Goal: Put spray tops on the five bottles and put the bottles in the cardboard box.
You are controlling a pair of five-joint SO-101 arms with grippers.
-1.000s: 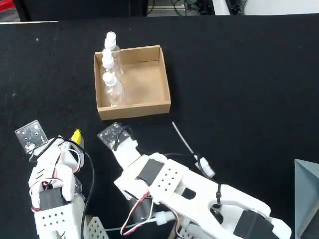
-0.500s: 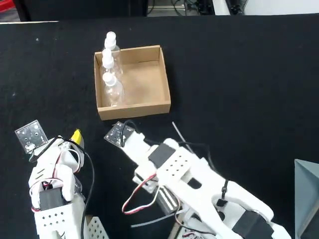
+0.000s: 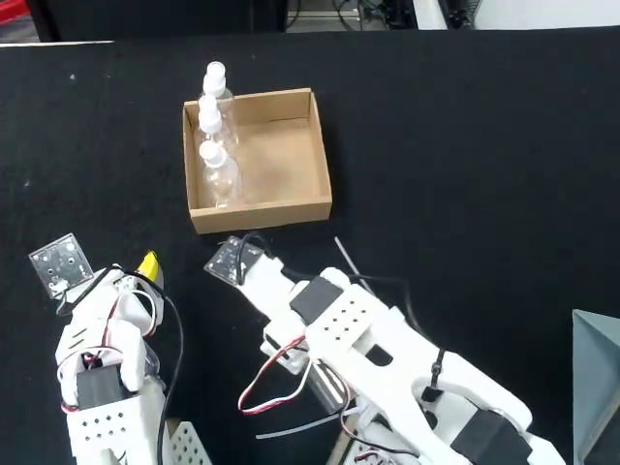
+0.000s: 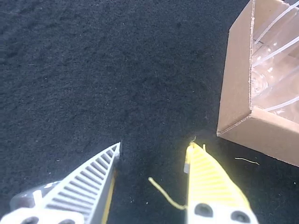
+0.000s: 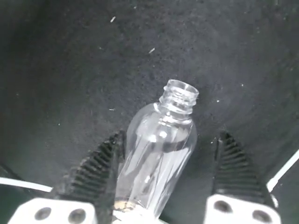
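right gripper: jaws spread, flanking 1 uncapped bottle lying on black table | left gripper: spread, near cardboard box corner | box: 3 capped bottles along 1 wall | thin tube near box

Black, felt-like tabletop spread wide across the high view, matte and evenly dark. A few pale lint specks scattered toward its far left part, well apart from one another. More small flecks on the same dark nap in the right wrist view. A short pale thread lying flat on the cloth in the left wrist view. At the near right, a grey angular object cut off by the edge of the high view, one sharp corner pointing inward. Beyond the far edge, a white panel at the right, dark cables near the middle, a bit of red at the far left corner.
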